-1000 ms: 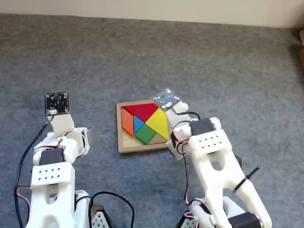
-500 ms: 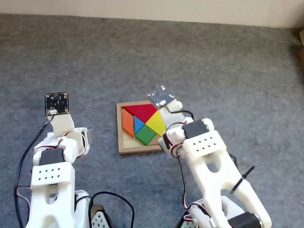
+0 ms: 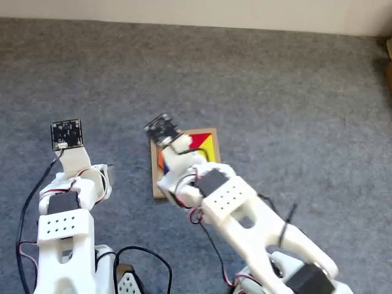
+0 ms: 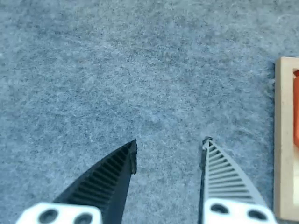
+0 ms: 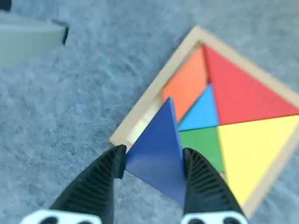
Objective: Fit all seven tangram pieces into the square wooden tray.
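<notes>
I see the square wooden tray (image 5: 148, 95) flat on grey carpet (image 5: 70, 116), w/ orange pc (image 5: 187, 84), red triangle (image 5: 238, 88), lt-blue triangle (image 5: 203, 112), green pc (image 5: 201, 142) and yellow triangle (image 5: 247, 144) seated inside. Dark blue triangle (image 5: 156, 135) sits tilted over the tray's edge beside orange and green, pinched in my right gripper (image 5: 153, 151).

The place looked like a robotics work table in a lab or a hobby room. A grey carpet-like felt cover (image 3: 294, 92) lay over the whole table. A pale plain wall strip (image 3: 245, 15) ran along 12 o'clock. One white plastic robot arm (image 3: 61, 226) stood at 7 o'clock and a second white plastic arm (image 3: 245, 211) at 5 o'clock.
</notes>
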Robot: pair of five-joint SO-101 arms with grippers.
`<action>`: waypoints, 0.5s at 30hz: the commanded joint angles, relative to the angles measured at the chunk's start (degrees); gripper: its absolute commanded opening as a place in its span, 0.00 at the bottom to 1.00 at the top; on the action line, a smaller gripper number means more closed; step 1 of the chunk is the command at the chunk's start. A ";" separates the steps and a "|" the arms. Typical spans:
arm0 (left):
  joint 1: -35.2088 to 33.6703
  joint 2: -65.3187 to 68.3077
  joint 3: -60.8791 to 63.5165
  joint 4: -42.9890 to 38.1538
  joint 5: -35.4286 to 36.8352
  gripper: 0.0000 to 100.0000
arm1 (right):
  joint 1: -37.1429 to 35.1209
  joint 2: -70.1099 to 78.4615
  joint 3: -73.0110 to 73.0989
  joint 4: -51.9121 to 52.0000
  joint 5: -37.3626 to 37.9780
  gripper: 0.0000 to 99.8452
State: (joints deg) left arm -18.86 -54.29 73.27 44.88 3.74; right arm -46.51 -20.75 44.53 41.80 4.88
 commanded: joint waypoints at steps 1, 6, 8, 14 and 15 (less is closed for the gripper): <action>-0.92 -0.92 -0.31 -1.05 -0.44 0.23 | -1.27 4.79 -4.00 -3.65 -1.14 0.05; -0.75 -0.92 -0.31 -1.05 -0.44 0.23 | -1.45 9.89 -4.35 -3.91 -1.85 0.05; -0.75 -0.92 -0.31 -1.05 -0.44 0.23 | -1.45 10.59 -5.58 -3.82 -2.02 0.08; -0.75 -0.92 -0.31 -1.05 -0.44 0.23 | -2.51 10.95 -5.93 -3.65 -1.76 0.18; -0.66 -0.92 -0.31 -1.05 -0.44 0.23 | -2.95 10.95 -5.93 -3.65 -1.76 0.18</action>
State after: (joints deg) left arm -18.86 -54.29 73.27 44.88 3.74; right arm -47.91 -9.32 41.98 38.99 3.21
